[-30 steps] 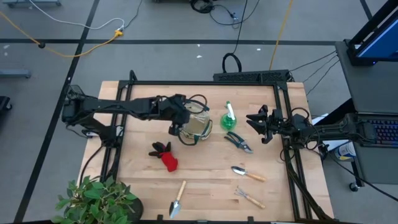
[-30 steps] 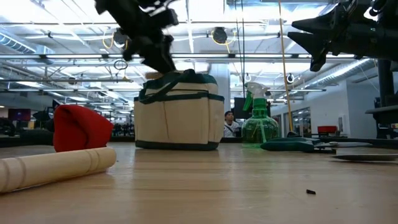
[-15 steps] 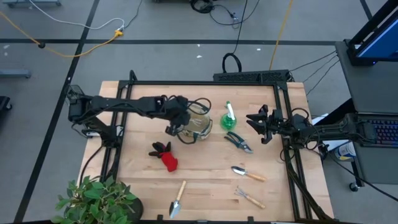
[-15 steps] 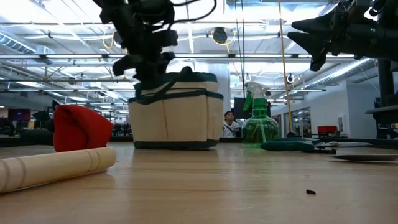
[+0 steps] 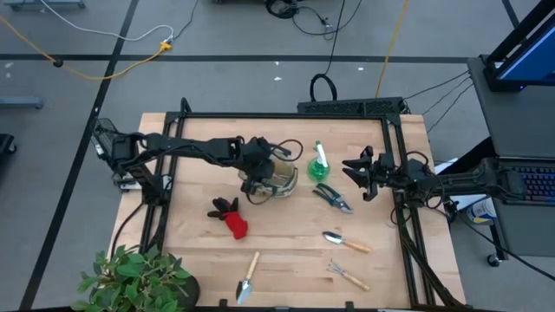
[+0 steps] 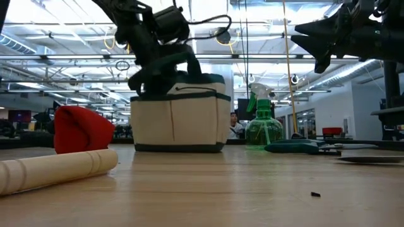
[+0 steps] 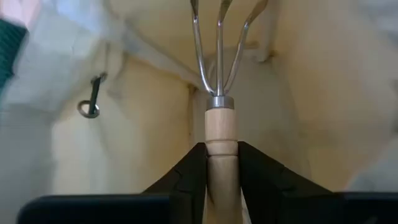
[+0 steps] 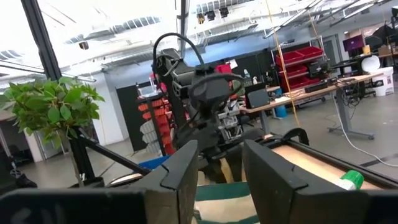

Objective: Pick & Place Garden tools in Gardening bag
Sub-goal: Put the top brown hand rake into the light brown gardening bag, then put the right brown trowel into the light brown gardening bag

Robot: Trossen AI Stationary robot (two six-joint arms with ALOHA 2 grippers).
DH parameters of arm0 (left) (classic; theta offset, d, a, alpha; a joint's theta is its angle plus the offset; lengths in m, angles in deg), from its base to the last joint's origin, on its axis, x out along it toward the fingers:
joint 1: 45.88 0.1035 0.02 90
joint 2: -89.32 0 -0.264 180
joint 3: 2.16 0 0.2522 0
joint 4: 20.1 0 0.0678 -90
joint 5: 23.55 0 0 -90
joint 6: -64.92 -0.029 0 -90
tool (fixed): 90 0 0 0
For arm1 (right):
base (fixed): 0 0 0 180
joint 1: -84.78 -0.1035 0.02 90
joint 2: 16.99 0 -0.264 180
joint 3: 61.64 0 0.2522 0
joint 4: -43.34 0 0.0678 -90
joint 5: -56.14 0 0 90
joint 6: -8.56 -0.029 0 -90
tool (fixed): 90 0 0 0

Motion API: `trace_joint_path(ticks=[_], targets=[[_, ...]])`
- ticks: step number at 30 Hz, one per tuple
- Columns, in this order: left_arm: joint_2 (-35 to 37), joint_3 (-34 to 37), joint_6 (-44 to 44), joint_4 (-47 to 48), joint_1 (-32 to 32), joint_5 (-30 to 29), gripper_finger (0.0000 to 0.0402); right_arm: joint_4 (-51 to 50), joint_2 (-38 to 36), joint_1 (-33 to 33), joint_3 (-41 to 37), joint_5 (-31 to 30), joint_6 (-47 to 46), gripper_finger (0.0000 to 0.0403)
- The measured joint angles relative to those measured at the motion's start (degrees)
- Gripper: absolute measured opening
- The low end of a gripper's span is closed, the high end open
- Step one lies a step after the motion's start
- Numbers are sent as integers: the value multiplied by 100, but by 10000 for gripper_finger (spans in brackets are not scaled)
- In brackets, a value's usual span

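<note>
The beige gardening bag (image 5: 279,178) with dark green rim stands mid-table; it also shows in the low view (image 6: 180,120). My left gripper (image 5: 257,171) is at the bag's mouth, shut on a wooden-handled fork (image 7: 221,93) whose metal tines (image 7: 219,43) point into the bag's beige inside. My right gripper (image 5: 357,173) hovers open and empty at the table's right side, above the dark-handled pruning shears (image 5: 332,198). The green spray bottle (image 5: 319,165) stands right of the bag. The red-and-black glove (image 5: 230,217) lies nearer the front. My left gripper pinches the fork's wooden handle (image 7: 222,155) between its two fingers, just behind the metal collar. The fingers lie along the handle. The tines reach ahead of the fingers into the bag, and the fork is clear of the table.
Two wooden-handled trowels (image 5: 345,242) (image 5: 248,279) and a second small fork (image 5: 347,276) lie near the front edge. A leafy potted plant (image 5: 130,277) stands at the front left corner. A black frame (image 5: 286,115) runs round the table.
My left gripper has gone down at the bag's mouth, carrying the fork into the opening. The bag has been nudged and shows wider in the low view. My right gripper has kept still.
</note>
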Motion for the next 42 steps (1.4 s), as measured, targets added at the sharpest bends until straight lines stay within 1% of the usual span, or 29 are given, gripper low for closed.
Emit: trace_joint_path(ticks=[2,6,11,14,26,28,31,34,36,38,40,42], targets=[[-66,0,149,-53,4,-59,117,-8,30,-2,2,0,0,118],[-77,0,178,-89,-6,-79,152,23,81,0,2,0,0,118],[102,0,139,-76,-42,-194,179,65,107,0,0,0,4,118],[333,2,140,-101,-78,-199,186,62,107,0,0,0,22,118],[1643,2,152,-140,-135,-379,188,-147,126,-2,8,31,534,118],[1838,2,157,-139,-179,-386,188,-152,168,2,78,189,490,118],[2028,0,158,-279,-242,-408,188,-156,339,0,334,771,412,118],[2211,2,156,-257,-284,-757,189,-486,616,-4,741,1299,412,118],[2298,0,181,-251,-306,-1102,189,-805,767,-4,1110,1388,423,118],[2375,2,356,-162,-309,-1346,189,-1349,977,-2,1472,1383,409,118],[2408,0,558,-255,-309,-1409,189,-2045,1184,-6,1785,1379,407,118],[2498,3,748,-174,-309,-1376,189,-2509,1384,-50,2144,1379,424,118]])
